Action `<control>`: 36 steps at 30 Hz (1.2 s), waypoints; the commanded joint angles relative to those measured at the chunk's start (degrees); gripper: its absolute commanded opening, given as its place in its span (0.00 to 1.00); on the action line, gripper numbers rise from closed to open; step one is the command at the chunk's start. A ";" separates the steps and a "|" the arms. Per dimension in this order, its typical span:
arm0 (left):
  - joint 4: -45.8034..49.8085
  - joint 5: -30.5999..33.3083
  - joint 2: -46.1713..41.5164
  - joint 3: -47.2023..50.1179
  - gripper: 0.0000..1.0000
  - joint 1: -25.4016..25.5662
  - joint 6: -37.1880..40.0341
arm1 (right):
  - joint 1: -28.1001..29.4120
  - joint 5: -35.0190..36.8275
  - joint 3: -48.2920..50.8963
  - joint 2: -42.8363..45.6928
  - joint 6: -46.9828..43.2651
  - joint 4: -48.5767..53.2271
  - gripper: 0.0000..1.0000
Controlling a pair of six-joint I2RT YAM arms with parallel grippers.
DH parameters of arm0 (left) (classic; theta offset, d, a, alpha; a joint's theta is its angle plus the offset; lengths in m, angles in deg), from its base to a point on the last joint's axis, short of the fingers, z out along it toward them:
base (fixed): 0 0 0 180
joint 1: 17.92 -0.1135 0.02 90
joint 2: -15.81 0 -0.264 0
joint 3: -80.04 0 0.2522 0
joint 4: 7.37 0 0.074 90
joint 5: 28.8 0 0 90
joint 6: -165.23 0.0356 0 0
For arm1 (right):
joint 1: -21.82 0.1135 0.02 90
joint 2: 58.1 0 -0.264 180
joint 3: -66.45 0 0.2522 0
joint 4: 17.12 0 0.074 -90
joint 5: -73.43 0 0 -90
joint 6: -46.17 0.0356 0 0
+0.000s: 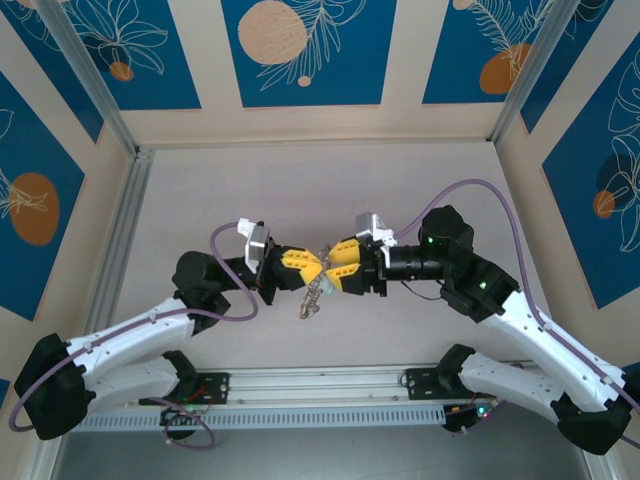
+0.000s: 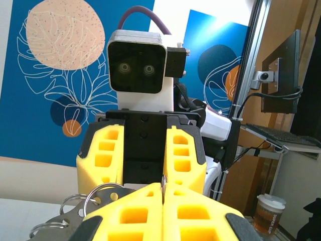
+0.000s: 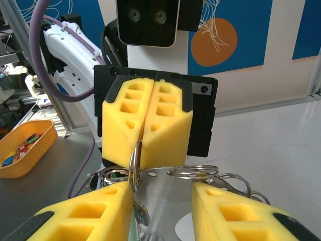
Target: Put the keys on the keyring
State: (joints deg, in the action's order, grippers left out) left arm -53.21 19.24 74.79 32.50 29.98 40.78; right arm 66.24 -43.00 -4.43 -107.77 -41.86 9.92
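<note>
Both grippers meet nose to nose over the table's middle. My left gripper (image 1: 316,270) (image 2: 163,187) is shut on the thin edge of a silvery split ring (image 3: 134,159). That ring belongs to the keyring (image 1: 313,296), a flat grey plate (image 3: 168,193) with several small wire rings along its rim (image 2: 64,221). My right gripper (image 1: 330,268) (image 3: 163,196) is open, its yellow fingers (image 3: 90,213) on either side of the plate. A small silvery key (image 3: 142,219) hangs from the ring beside the left finger; its head colour is hidden.
An orange tray (image 3: 25,146) holding small coloured pieces sits off the table, far left in the right wrist view. Aluminium rails (image 1: 120,240) run along the table's left side and near edge. Patterned blue walls (image 1: 300,50) enclose the back and sides.
</note>
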 commanded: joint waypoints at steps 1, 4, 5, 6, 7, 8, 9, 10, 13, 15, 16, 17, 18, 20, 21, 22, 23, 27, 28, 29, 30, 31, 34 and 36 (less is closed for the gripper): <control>-4.40 -0.76 -1.24 0.14 0.00 0.10 -0.58 | 0.49 -1.54 -0.40 -0.15 0.92 -2.79 0.35; -4.39 -0.68 -1.22 0.29 0.00 0.09 -0.52 | 0.50 -1.92 -0.10 -0.23 1.38 -3.87 0.34; -4.52 -0.75 -1.22 0.28 0.00 0.13 -0.47 | 0.54 -1.57 -0.18 -0.48 1.28 -3.72 0.31; -4.49 -0.68 -1.17 0.23 0.00 0.12 -0.49 | 0.49 -1.37 -0.33 -0.64 1.13 -3.49 0.26; -4.48 -0.69 -1.21 0.26 0.00 0.10 -0.49 | 0.49 -1.43 -0.57 -0.90 1.02 -3.15 0.20; -4.44 -0.67 -1.18 0.29 0.00 0.09 -0.45 | 0.49 -1.58 -0.78 -1.17 0.83 -2.63 0.13; -4.19 -0.68 -1.22 0.23 0.00 0.10 -0.38 | 0.50 -1.71 -1.03 -1.35 0.62 -2.28 0.09; -3.73 -0.67 -1.26 0.07 0.00 0.09 -0.12 | 0.61 -1.82 -1.04 -1.41 0.40 -1.97 0.05; -1.24 -0.63 -1.32 -0.35 0.00 0.18 0.83 | 0.60 -2.39 -0.98 -0.92 -0.30 -1.68 0.00; 5.02 -0.71 -2.19 -1.36 0.00 0.17 3.41 | 0.62 -2.59 -0.95 -0.28 -0.78 -1.34 0.00; 10.93 -0.35 -3.33 -2.22 0.00 0.22 6.35 | 0.58 -2.55 -1.10 0.03 -1.15 -0.71 0.00; 17.49 0.23 -4.74 -3.26 0.00 0.26 9.76 | 0.58 -2.42 -1.46 0.32 -1.55 0.31 0.00; 23.77 0.95 -6.06 -4.16 0.00 0.35 12.68 | 0.58 -2.27 -1.94 0.44 -1.94 1.53 0.00; 36.76 2.66 -9.41 -6.57 0.13 0.35 18.99 | 0.53 -2.22 -3.55 0.33 -3.36 5.36 0.00; 42.67 3.68 -10.86 -7.85 0.18 0.35 21.77 | 0.51 -1.85 -4.33 0.07 -4.01 7.48 0.00; 49.36 4.88 -12.33 -10.02 0.23 0.39 24.95 | 0.51 -1.17 -5.39 -0.22 -4.82 9.83 0.00; 56.55 6.25 -13.42 -12.38 0.26 0.40 28.03 | 0.49 -0.62 -6.24 -0.53 -5.50 11.99 0.00; 75.66 10.61 -13.95 -20.31 0.29 0.77 36.27 | 0.37 -0.12 -10.09 -2.68 -8.09 19.13 0.00; 78.43 11.06 -13.57 -21.77 0.30 1.02 37.50 | 0.48 -0.62 -11.50 -3.73 -8.95 21.52 0.00; 80.40 11.23 -13.02 -23.00 0.31 1.19 38.42 | 0.57 -1.10 -13.16 -5.08 -9.91 24.03 0.00; 81.70 11.22 -12.48 -23.92 0.32 1.31 39.18 | 0.83 -1.35 -14.48 -6.18 -10.84 26.30 0.00; 82.90 10.85 -11.60 -24.97 0.33 1.48 39.95 | 1.12 -1.15 -15.79 -7.46 -11.65 28.59 0.00; 87.26 9.33 -8.22 -28.88 0.35 1.82 42.66 | 2.96 2.27 -19.41 -10.37 -13.54 33.87 0.00; 89.62 8.83 -6.20 -31.05 0.35 2.10 44.39 | 3.84 4.76 -21.22 -11.61 -13.95 35.92 0.00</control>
State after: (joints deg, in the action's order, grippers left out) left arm 27.29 28.31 66.07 4.52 31.31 79.97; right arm 68.98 -40.99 -22.36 -118.73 -53.00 38.99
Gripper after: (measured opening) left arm 0.348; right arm 0.041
